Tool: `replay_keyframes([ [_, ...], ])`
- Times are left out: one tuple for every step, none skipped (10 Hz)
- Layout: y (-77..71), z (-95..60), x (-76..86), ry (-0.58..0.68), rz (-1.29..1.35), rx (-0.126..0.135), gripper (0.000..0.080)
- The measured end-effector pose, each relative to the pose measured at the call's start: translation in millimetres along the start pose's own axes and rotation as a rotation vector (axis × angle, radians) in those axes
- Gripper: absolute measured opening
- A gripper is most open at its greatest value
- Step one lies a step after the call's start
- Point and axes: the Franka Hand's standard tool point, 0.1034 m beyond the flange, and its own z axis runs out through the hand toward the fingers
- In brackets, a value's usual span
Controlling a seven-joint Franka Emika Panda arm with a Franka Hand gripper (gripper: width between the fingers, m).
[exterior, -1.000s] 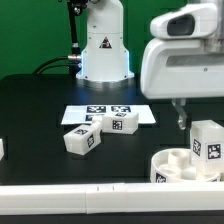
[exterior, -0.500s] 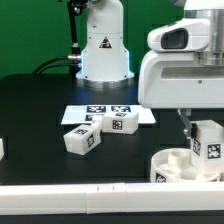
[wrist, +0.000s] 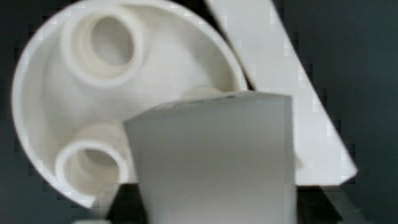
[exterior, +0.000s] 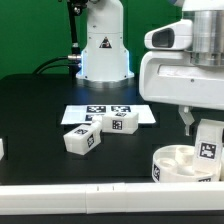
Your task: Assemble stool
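**Exterior view.** You have open black table point(exterior: 40, 100) across the exterior view's left and middle. A long white border rail point(exterior: 70, 205) closes the near edge, and the robot's white base point(exterior: 100, 45) stands at the back.

The flat white marker board point(exterior: 95, 110) lies mid-table. One chunky white plastic tagged leg point(exterior: 122, 122) sits at its front edge, and a second loose leg point(exterior: 83, 139) lies just before it. The end of the border's side rail is cut off at the left edge.

At the right, the round white ring-shaped plastic seat point(exterior: 175, 165) lies near the rail. Your jaws are clamped on a third tagged white leg point(exterior: 208, 140), which is tilted with its lower end at the seat.

**Wrist view.** The held leg point(wrist: 205, 150) fills the gap between the jaws. The seat point(wrist: 45, 100) lies below it, with two round pockets showing. The border rail point(wrist: 267, 60) runs beside the seat's rim.
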Motion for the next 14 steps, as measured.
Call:
replay_keyframes([
  [-2.6, 0.2, -2.0, -0.001, 0.194, 0.014, 0.034],
  [-5.0, 0.2, 0.0, -0.011, 0.399, 0.059, 0.034],
  [-5.2, 0.3, 1.8, -0.03, 0.527, 0.085, 0.034],
  [-6.7, 0.4, -0.3, -0.031, 0.549, 0.084, 0.034],
  [-7.1, 0.4, -0.7, -0.034, 0.593, 0.084, 0.034],
  [-7.4, 0.6, -1.1, -0.04, 0.682, 0.084, 0.034],
  [-8.4, 0.2, -1.5, -0.047, 0.79, 0.088, 0.034],
  [-11.4, -1.3, -1.4, -0.067, 0.987, 0.112, 0.034],
  [-12.7, -0.5, -0.4, -0.065, 1.163, 0.157, 0.034],
  [-12.9, 0.0, -0.3, -0.072, 1.298, 0.189, 0.034],
  [-13.1, 0.2, -1.0, -0.076, 1.317, 0.183, 0.034],
  [-13.0, 0.2, -1.0, -0.076, 1.317, 0.183, 0.034],
  [-13.0, 0.4, -1.2, -0.074, 1.297, 0.183, 0.034],
  [-13.1, 0.4, -1.4, -0.074, 1.29, 0.183, 0.0519],
])
